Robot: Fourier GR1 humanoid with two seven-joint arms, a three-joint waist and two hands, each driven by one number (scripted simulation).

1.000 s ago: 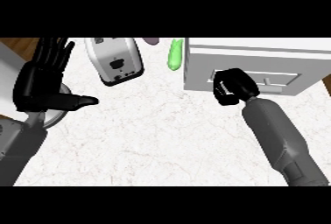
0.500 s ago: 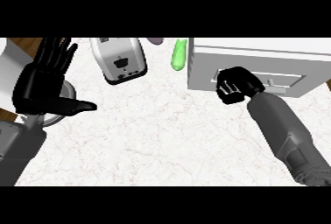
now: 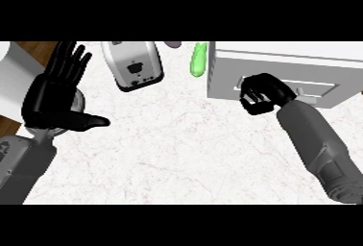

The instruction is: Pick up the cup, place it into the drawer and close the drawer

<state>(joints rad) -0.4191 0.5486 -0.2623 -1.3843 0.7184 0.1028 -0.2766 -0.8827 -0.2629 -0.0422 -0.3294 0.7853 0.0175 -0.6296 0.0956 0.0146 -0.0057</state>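
Observation:
No cup shows anywhere in the head view. The white drawer unit stands at the back right, and its drawer front sits flush with the body. My right hand is against the left part of that front, beside the pale handle, with curled fingers and nothing visible between them. At the left edge my left hand rests open, fingers up and thumb pointing right. A small grey curved shape peeks out behind it; I cannot tell what it is.
A white and grey toaster lies at the back centre. A green elongated object sits between it and the drawer unit, with a small purplish thing behind. A white round object and the counter's wooden edge lie at the far left.
My right hand's fingers have stayed curled at the drawer front. The left hand has stayed open in the same place.

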